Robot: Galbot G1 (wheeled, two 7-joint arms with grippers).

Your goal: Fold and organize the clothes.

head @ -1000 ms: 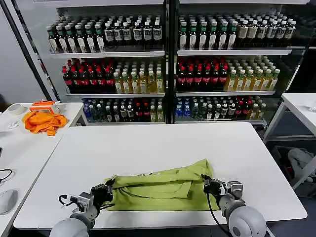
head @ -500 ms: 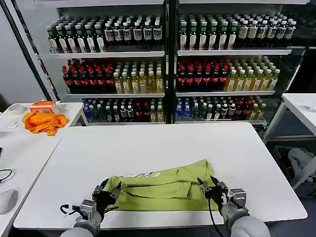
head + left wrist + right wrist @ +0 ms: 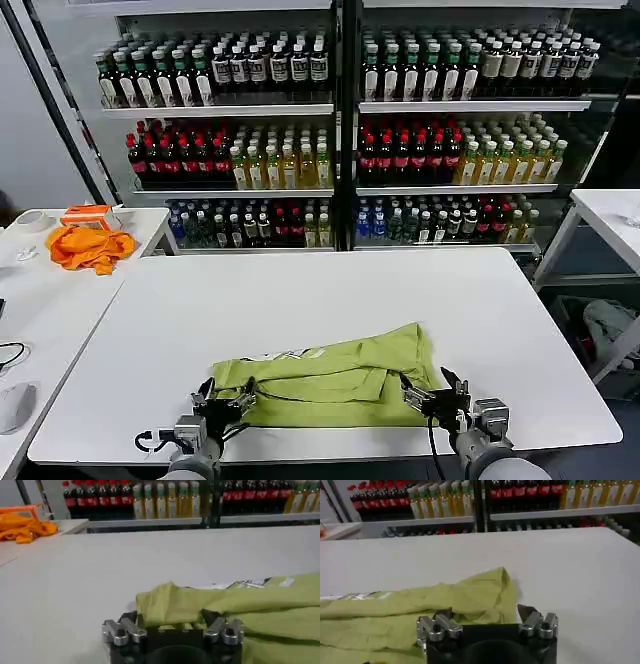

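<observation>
The clothes are one yellow-green T-shirt (image 3: 330, 375), lying folded into a wide band near the front edge of the white table (image 3: 300, 290). My left gripper (image 3: 225, 395) sits low at the shirt's left end, open. In the left wrist view the bunched shirt (image 3: 225, 602) lies between the spread fingers of that gripper (image 3: 170, 617). My right gripper (image 3: 432, 392) is open at the shirt's right end. In the right wrist view the shirt's edge (image 3: 420, 610) lies loose between the spread fingers of the right gripper (image 3: 483, 612).
Behind the table stand coolers full of bottles (image 3: 340, 130). A side table on the left carries a bright orange cloth (image 3: 88, 246) and a computer mouse (image 3: 12, 405). Another white table (image 3: 610, 215) stands at the right. The far half of the work table is bare.
Both grippers have opened and drawn back toward the table's front edge. The shirt's near edge now lies as far from the front as a second ago.
</observation>
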